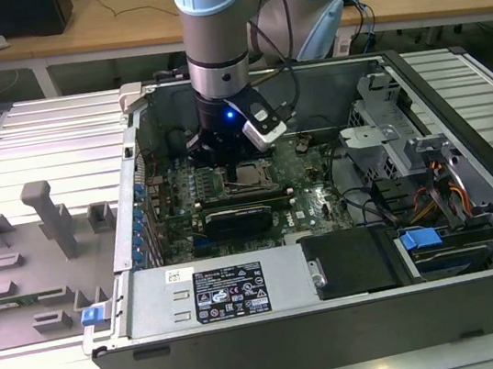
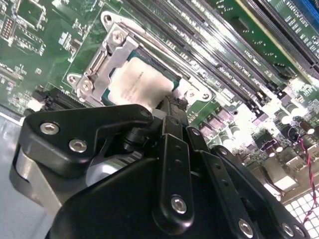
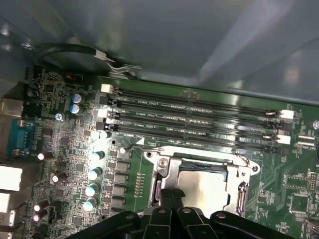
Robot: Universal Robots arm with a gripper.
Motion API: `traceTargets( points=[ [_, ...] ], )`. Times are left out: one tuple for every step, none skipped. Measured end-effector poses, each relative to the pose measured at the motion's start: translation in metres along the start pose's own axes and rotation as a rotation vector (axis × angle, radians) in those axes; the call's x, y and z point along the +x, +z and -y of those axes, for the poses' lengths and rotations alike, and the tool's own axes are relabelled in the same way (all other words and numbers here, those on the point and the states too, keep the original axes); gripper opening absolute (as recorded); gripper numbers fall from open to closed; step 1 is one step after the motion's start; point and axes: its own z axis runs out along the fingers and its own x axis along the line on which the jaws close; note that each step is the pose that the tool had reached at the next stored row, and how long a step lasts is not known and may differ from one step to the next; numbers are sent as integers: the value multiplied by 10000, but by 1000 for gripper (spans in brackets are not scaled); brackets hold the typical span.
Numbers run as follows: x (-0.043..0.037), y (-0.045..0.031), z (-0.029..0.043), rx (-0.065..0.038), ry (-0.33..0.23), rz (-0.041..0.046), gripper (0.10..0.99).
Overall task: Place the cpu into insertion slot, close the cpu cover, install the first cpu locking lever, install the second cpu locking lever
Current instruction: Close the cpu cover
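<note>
The cpu sits in the insertion slot on the motherboard, inside the open computer case on the slatted worktop. The cpu cover lies flat around it, and the chip's silvery top shows through its window. The gripper has its fingers drawn together and holds nothing. Its tips are at the cover's edge, but contact cannot be judged. The memory slots run just beside the socket.
</note>
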Motion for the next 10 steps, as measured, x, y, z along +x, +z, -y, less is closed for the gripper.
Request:
traceTargets(
  points=[
    [13,1,-8,-1,-14,1,106],
    [25,2,-18,-1,-29,1,106],
    [26,4,-26,-2,-43,2,106],
    [25,5,-32,-2,-56,1,106],
    [25,5,-34,-1,-61,0,106],
    [23,7,-38,-3,-69,1,106],
    [22,7,-40,-8,-80,2,106],
    [21,9,-42,-23,-97,8,106],
    [20,10,-44,-33,-108,12,106],
    [20,11,-46,-65,-125,23,106]
  ],
)
